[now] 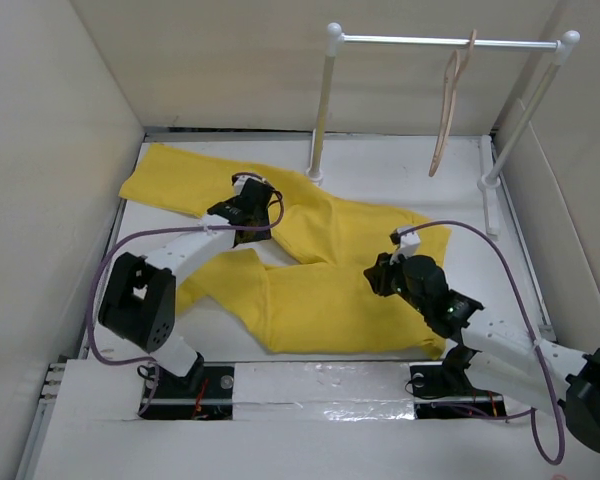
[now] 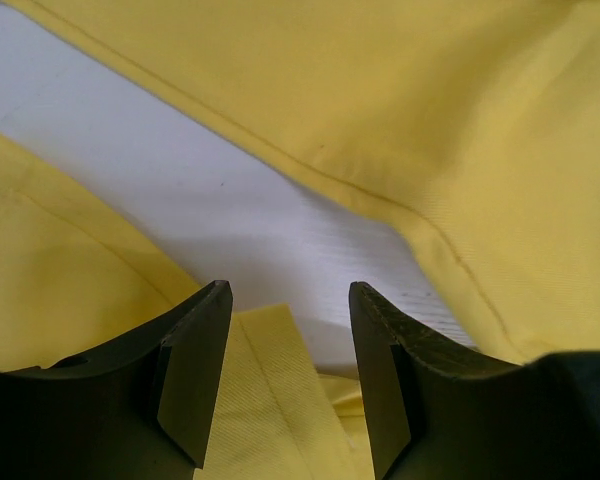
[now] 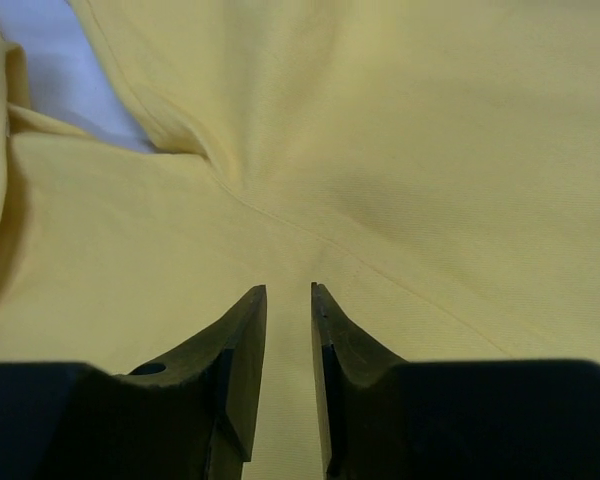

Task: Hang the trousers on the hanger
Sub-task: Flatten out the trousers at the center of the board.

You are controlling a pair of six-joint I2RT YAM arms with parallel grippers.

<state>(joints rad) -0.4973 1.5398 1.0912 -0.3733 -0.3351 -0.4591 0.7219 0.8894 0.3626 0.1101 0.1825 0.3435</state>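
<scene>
The yellow trousers (image 1: 320,290) lie spread flat on the white table (image 1: 390,175), one leg running to the far left and the other folded toward the front. The pale hanger (image 1: 446,110) hangs from the white rail, far from both arms. My left gripper (image 1: 248,197) is low over the edge of the folded leg. In the left wrist view it (image 2: 290,290) is open, with a folded cloth edge (image 2: 270,390) lying under the gap and bare table (image 2: 230,210) ahead. My right gripper (image 1: 377,275) hovers over the trousers' right part. Its jaws (image 3: 289,288) stand narrowly apart just above the cloth (image 3: 400,130), gripping nothing.
A white rail (image 1: 430,41) on two posts stands at the back right of the table. Beige walls (image 1: 50,150) close in the left, right and back sides. Both arm bases sit at the near edge.
</scene>
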